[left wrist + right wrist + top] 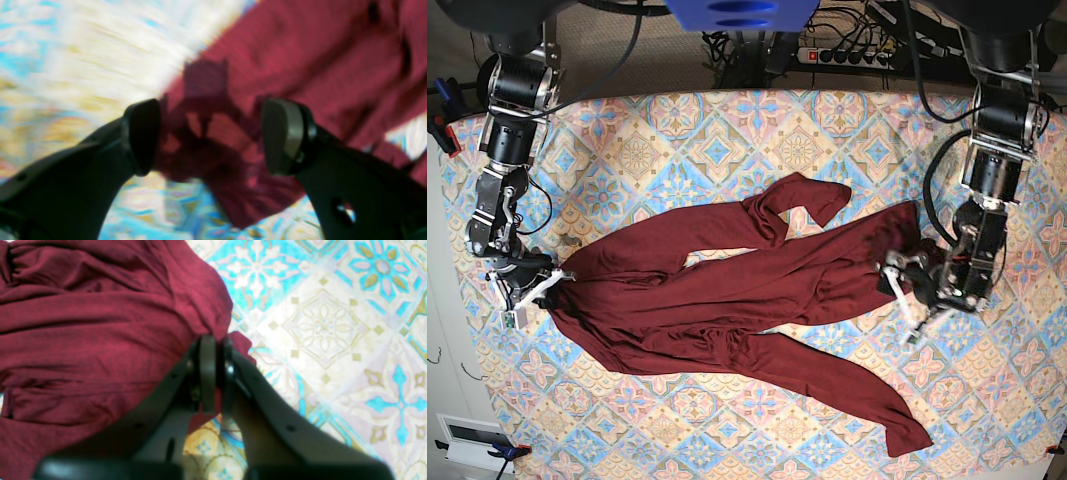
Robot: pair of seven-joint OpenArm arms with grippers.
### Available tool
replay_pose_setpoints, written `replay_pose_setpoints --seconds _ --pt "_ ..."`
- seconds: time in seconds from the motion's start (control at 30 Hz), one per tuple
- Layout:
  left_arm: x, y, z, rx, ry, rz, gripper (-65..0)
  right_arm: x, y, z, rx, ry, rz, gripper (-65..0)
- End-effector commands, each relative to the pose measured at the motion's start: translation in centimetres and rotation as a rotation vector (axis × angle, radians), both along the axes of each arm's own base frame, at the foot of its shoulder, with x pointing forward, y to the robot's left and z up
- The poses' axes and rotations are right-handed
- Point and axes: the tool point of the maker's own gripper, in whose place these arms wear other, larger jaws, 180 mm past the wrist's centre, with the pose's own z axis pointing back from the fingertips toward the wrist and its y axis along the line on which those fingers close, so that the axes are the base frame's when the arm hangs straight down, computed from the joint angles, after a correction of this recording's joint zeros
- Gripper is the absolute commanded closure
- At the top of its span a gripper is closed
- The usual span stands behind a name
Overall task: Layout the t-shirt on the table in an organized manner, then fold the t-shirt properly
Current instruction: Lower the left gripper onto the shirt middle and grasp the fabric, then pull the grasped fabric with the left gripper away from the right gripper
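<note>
Pinching the soft, limp t-shirt (727,290) at its left edge, the right claw (215,373) is closed on it; the left claw (206,136) gapes empty over the hem on the surface (727,130), a good hold.

No writing, label, brand name, number or sign can be read in any of the three views. The shirt (727,290) is plain, and the cloth on the worktop (677,120) carries only a tile-and-flower pattern. The small white box (472,437) at the lower left corner is too small to make out.
</note>
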Motion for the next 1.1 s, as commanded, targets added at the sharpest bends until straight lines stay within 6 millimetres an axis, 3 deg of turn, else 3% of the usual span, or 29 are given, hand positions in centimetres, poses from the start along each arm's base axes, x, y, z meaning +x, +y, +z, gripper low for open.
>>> replay_pose_setpoints --seconds 0.0,0.1,0.2,0.3,0.4,0.6,0.7,0.8,0.9,0.97,1.07 --pt "1.4 0.8 1.6 0.013 -0.059 0.005 -46.4 1.3 -1.0 2.5 -0.013 -0.071 -0.007 0.0" --pt "-0.1 0.6 -0.1 0.024 -0.019 -0.004 -44.7 1.3 -1.0 2.5 -0.013 -0.071 -0.007 0.0" --pt "-0.3 0.1 -0.7 0.054 -0.015 -0.030 -37.7 1.3 -1.0 2.6 -0.014 -0.073 -0.006 0.0" --pt "-0.5 1.0 -1.8 0.150 -0.063 -0.073 -22.1 1.2 -0.9 2.5 -0.014 -0.071 -0.006 0.0" --pt "-0.2 2.5 -2.2 0.258 -0.128 -0.108 -2.1 1.2 -0.9 2.5 -0.014 -0.071 -0.006 0.0" --pt "0.9 5.2 -2.5 0.372 -0.188 -0.116 0.0 1.2 -0.9 2.5 -0.012 -0.070 -0.003 0.0" --pt "3.1 8.6 0.0 0.347 -0.253 0.022 0.0 1.4 -0.5 3.4 -0.024 -0.098 0.011 0.0" --pt "5.5 10.9 2.9 0.282 -0.344 0.161 0.0 0.2 -0.3 2.8 -0.042 -0.074 0.024 0.0" --pt "7.1 13.3 6.4 0.218 -0.440 0.284 0.0 0.5 0.2 4.0 -0.065 -0.093 0.044 0.0" --pt "8.5 13.6 9.3 0.133 -0.514 0.363 0.0 0.9 1.0 5.3 -0.075 -0.129 0.062 -0.1" --pt "8.8 13.8 12.5 0.049 -0.568 0.422 0.0 1.2 2.0 7.0 -0.098 -0.157 0.083 -0.7"
